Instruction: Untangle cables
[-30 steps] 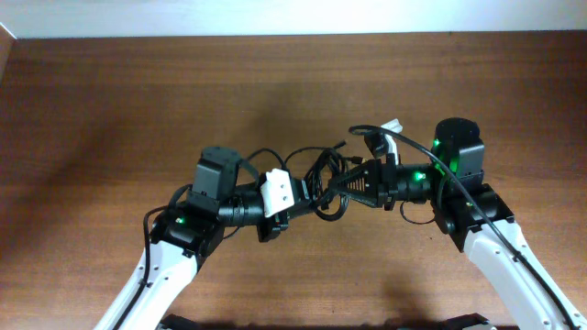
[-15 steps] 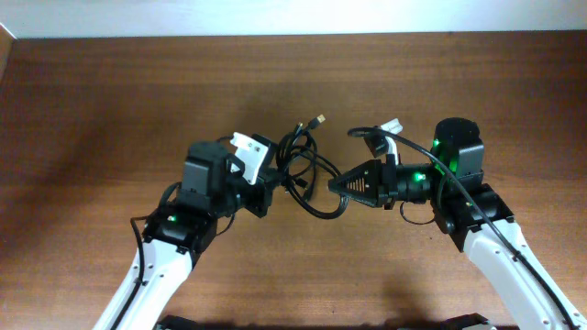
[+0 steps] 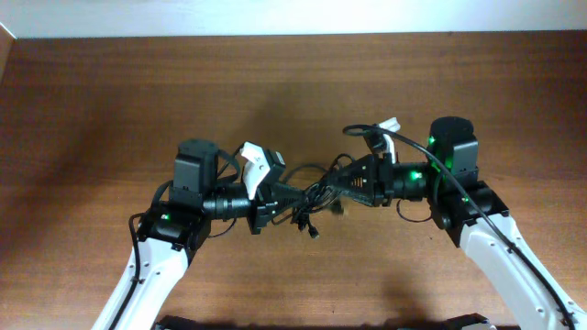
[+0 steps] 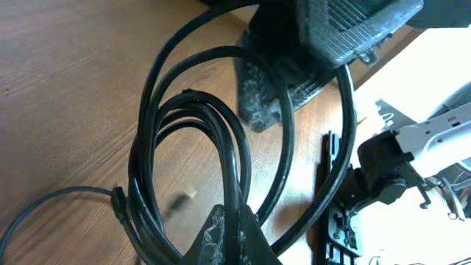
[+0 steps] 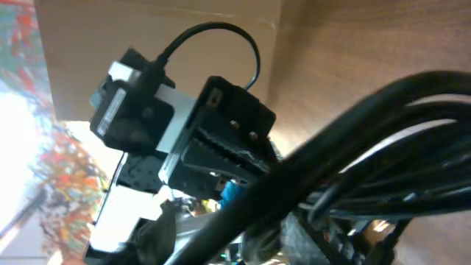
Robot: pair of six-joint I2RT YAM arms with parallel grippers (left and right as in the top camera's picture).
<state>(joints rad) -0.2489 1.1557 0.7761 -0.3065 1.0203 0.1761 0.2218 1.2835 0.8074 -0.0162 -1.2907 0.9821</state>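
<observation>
The cables [image 3: 309,199] are a bundle of thin black loops hanging between my two grippers above the wooden table [image 3: 110,110]. My left gripper [image 3: 272,196] is shut on a strand, and in the left wrist view the fingertips [image 4: 237,234] pinch it at the bottom edge with the cables [image 4: 184,147] looping upward. My right gripper [image 3: 337,186] faces it from the right. Its fingers [image 4: 259,103] stand apart in the left wrist view, open, with loops running between and around them. One loose plug end [image 3: 315,232] dangles below. The right wrist view is crowded by blurred cables [image 5: 368,140].
Both arms meet near the middle of the table, the left arm [image 3: 160,238] coming from the lower left and the right arm [image 3: 486,238] from the lower right. The table's far edge meets a white wall [image 3: 293,14]. Another thin strand [image 4: 44,202] hangs above the wood.
The right gripper has gone from shut on the cables to open. The left gripper swung the bundle up and away, then came back down and right, close to the right gripper.
</observation>
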